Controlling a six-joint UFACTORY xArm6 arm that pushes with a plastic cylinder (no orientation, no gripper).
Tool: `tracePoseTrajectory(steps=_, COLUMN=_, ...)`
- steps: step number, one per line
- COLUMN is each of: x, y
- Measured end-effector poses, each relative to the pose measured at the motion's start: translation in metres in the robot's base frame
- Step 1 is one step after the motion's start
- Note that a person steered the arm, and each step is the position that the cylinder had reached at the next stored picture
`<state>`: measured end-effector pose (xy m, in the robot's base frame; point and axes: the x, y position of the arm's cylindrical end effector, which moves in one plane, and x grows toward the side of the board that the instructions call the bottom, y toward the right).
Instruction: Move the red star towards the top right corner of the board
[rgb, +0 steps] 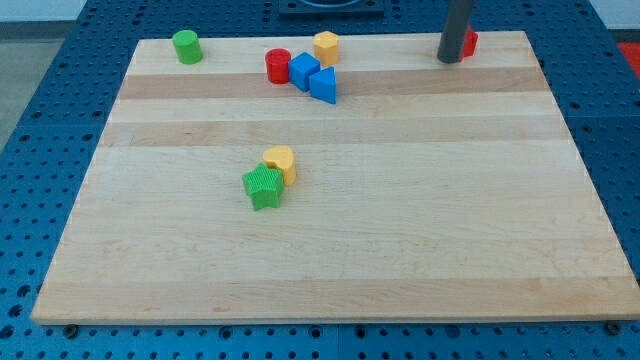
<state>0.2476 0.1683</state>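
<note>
A red block (469, 43), only partly visible so its shape cannot be made out, sits near the board's top right corner, mostly hidden behind my rod. My tip (449, 59) rests on the board just left of and touching that red block. A red cylinder (277, 65) stands at the top middle, next to a blue cube (303, 71) and a blue triangular block (323, 86).
A yellow-orange hexagonal block (326, 46) sits above the blue blocks. A green cylinder (186, 46) stands at the top left. A green star (264, 187) and a yellow block (280, 161) touch each other left of the board's centre. The wooden board (420, 220) lies on a blue perforated table.
</note>
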Motion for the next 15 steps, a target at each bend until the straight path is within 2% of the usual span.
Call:
tracePoseTrajectory(steps=3, x=0.000, y=-0.009)
tracePoseTrajectory(steps=5, x=-0.011, y=-0.049)
tracePoseTrajectory(steps=7, x=-0.048, y=-0.024)
tracePoseTrajectory(steps=12, x=-0.047, y=0.009)
tracePoseTrajectory(steps=15, x=-0.026, y=0.008)
